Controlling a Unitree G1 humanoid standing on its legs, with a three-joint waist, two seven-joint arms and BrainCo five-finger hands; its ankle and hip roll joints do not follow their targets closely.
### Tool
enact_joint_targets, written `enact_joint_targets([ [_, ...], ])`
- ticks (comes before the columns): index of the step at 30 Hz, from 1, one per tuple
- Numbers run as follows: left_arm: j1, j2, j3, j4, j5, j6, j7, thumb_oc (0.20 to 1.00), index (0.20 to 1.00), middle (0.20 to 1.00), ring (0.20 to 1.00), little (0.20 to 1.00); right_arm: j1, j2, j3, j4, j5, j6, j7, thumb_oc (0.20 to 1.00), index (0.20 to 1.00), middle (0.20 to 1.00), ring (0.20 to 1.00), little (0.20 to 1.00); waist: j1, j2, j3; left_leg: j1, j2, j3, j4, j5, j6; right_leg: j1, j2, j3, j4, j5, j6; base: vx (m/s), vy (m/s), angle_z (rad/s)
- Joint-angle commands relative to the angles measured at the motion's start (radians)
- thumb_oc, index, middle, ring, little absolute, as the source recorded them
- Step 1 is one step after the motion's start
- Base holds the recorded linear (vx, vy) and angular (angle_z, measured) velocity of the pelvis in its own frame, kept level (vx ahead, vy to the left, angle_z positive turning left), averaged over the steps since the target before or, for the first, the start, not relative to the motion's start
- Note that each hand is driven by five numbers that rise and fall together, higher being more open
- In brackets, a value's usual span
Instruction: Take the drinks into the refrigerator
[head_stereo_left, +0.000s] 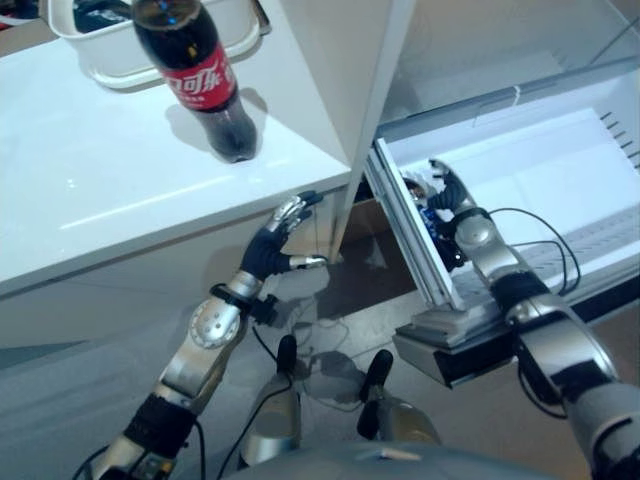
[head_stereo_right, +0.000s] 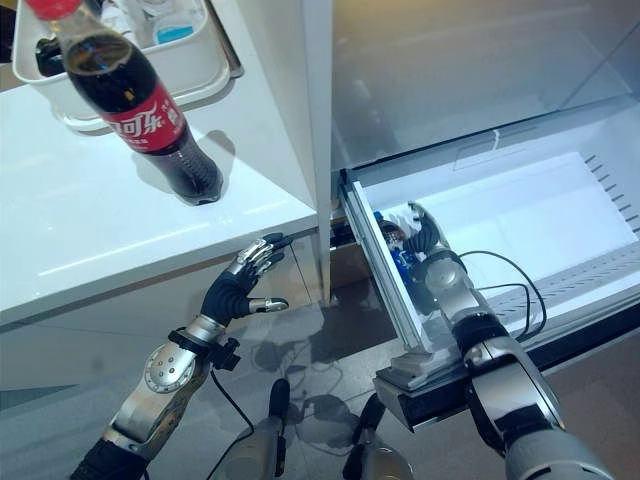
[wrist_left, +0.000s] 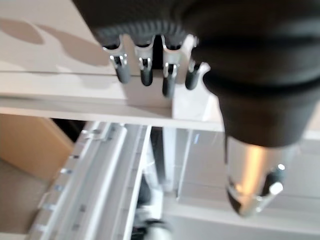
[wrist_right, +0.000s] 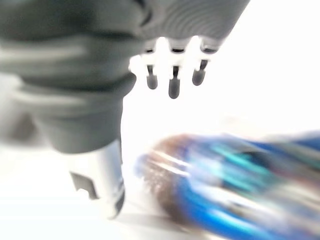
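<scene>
Fingers (wrist_right: 172, 82) of the right hand (head_stereo_right: 425, 238) are hanging straight and relaxed inside the open refrigerator drawer (head_stereo_right: 520, 205), gripping nothing, with a blue-labelled drink bottle (wrist_right: 225, 192) lying on its side just beside them against the drawer's near wall. Meanwhile the left hand (head_stereo_left: 275, 240) is hovering loosely open and empty under the tabletop (head_stereo_left: 120, 185) edge, so it is sitting nearer the cola bottle (head_stereo_left: 200, 80), which is standing upright above it, dark with a red label, beside a white basket (head_stereo_left: 110, 55)
</scene>
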Motion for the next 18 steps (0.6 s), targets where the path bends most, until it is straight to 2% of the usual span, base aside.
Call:
enact_joint_targets([
  [1,0.015,0.015,0.027,-0.022,0.041,-0.059,-0.023,1.0,1.0,1.0,1.0,1.0,0.159,0.0,-0.111,-0.102,0.123,-0.12,-0.037,1.0,1.0,1.0,1.0,1.0,-0.056,-0.021,-0.002,-0.001,-0.055,0.001,-0.045,-0.028,0.063,0.002,-0.031,0.019,0.025,0.018,0.064,0.01,0.008,-0.11],
  [3,0.021,0.013,0.027,-0.01,0.034,-0.059,-0.031,1.0,1.0,1.0,1.0,1.0,0.215,0.005,-0.155,-0.136,0.137,-0.134,-0.025,1.0,1.0,1.0,1.0,1.0,-0.064,-0.023,-0.01,-0.002,-0.058,0.003,-0.045,-0.024,0.066,0.0,-0.034,0.021,0.027,0.02,0.063,0.02,0.003,-0.1],
  [4,0.034,0.017,0.043,-0.008,0.033,-0.057,-0.046,1.0,1.0,1.0,1.0,1.0,0.283,0.003,-0.249,-0.22,0.162,-0.152,-0.035,1.0,1.0,1.0,1.0,1.0,-0.078,-0.023,-0.02,0.011,-0.058,0.009,-0.045,-0.031,0.068,0.007,-0.032,0.028,0.029,0.015,0.064,0.03,-0.005,-0.08],
  [6,0.043,0.017,0.055,-0.007,0.03,-0.055,-0.061,1.0,1.0,1.0,1.0,1.0,0.345,-0.002,-0.324,-0.294,0.182,-0.169,-0.034,1.0,1.0,1.0,1.0,1.0,-0.095,-0.023,-0.033,0.02,-0.058,0.016,-0.045,-0.037,0.069,0.01,-0.032,0.037,0.031,0.012,0.064,0.03,-0.005,-0.11],
  [8,0.043,0.012,0.067,-0.003,0.029,-0.051,-0.067,1.0,1.0,1.0,1.0,1.0,0.379,-0.009,-0.4,-0.36,0.18,-0.18,-0.056,1.0,1.0,1.0,1.0,1.0,-0.108,-0.023,-0.044,0.028,-0.057,0.025,-0.045,-0.043,0.069,0.014,-0.029,0.047,0.029,0.01,0.065,0.03,-0.004,-0.11],
  [10,0.042,0.013,0.073,-0.006,0.036,-0.052,-0.07,1.0,1.0,1.0,1.0,1.0,0.395,-0.013,-0.419,-0.376,0.189,-0.187,-0.051,1.0,1.0,1.0,1.0,1.0,-0.114,-0.022,-0.048,0.034,-0.056,0.028,-0.045,-0.046,0.07,0.016,-0.027,0.052,0.027,0.01,0.065,0.02,-0.001,-0.22],
  [11,0.04,0.012,0.081,-0.013,0.041,-0.055,-0.078,1.0,1.0,1.0,1.0,1.0,0.417,-0.025,-0.484,-0.394,0.209,-0.2,-0.063,1.0,1.0,1.0,1.0,1.0,-0.13,-0.021,-0.055,0.041,-0.056,0.034,-0.045,-0.05,0.07,0.018,-0.023,0.06,0.026,0.008,0.065,0.01,-0.009,-0.25],
  [16,0.038,0.012,0.077,-0.025,0.018,-0.051,-0.111,1.0,1.0,1.0,1.0,1.0,0.431,-0.074,-0.604,-0.256,0.306,-0.228,-0.108,1.0,1.0,1.0,1.0,1.0,-0.15,-0.019,-0.075,0.06,-0.052,0.051,-0.045,-0.065,0.069,0.029,-0.012,0.076,0.019,0.005,0.067,0.03,-0.011,-0.17],
  [18,0.037,0.009,0.077,-0.022,0.013,-0.048,-0.115,1.0,1.0,1.0,1.0,1.0,0.432,-0.082,-0.615,-0.228,0.334,-0.234,-0.104,1.0,1.0,1.0,1.0,1.0,-0.151,-0.017,-0.079,0.063,-0.051,0.055,-0.045,-0.067,0.068,0.03,-0.011,0.08,0.018,0.005,0.068,0.02,-0.002,-0.2],
])
